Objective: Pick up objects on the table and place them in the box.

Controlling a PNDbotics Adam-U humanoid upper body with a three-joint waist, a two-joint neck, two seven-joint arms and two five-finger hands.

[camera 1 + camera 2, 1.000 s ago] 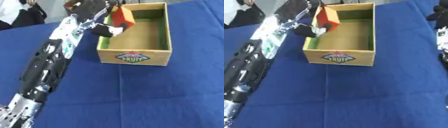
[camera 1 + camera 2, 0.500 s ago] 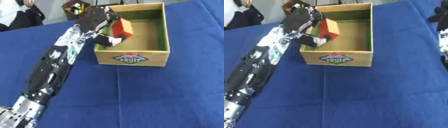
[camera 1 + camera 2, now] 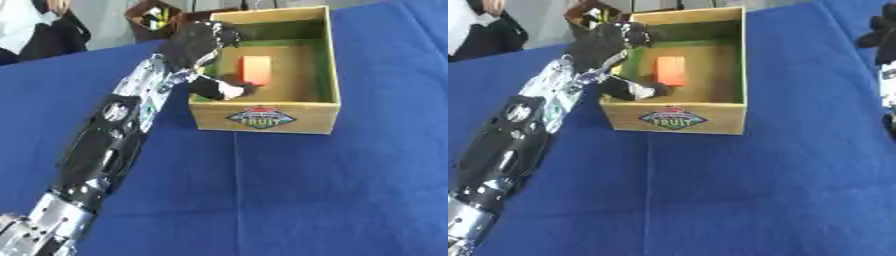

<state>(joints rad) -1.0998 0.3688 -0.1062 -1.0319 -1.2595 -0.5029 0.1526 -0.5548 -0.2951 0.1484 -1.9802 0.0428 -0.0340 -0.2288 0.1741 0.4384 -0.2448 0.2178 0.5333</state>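
the box (image 3: 265, 118) stands on the tabletop (image 3: 306, 190), toward its far side and a little right of the middle. a block (image 3: 255, 70) lies inside the box on its floor, left of the box's centre, apart from the right wall. the left robot hand (image 3: 199, 47) sits at the box's left wall, reaching over it, with its thumb inside near the block's near left corner. the left arm (image 3: 109, 145) runs from the near left corner of the tabletop up to the box. the right robot hand (image 3: 883, 31) shows at the far right edge, well apart from the box. behind the box's far left corner stands a small container (image 3: 156, 17) beyond the tabletop.
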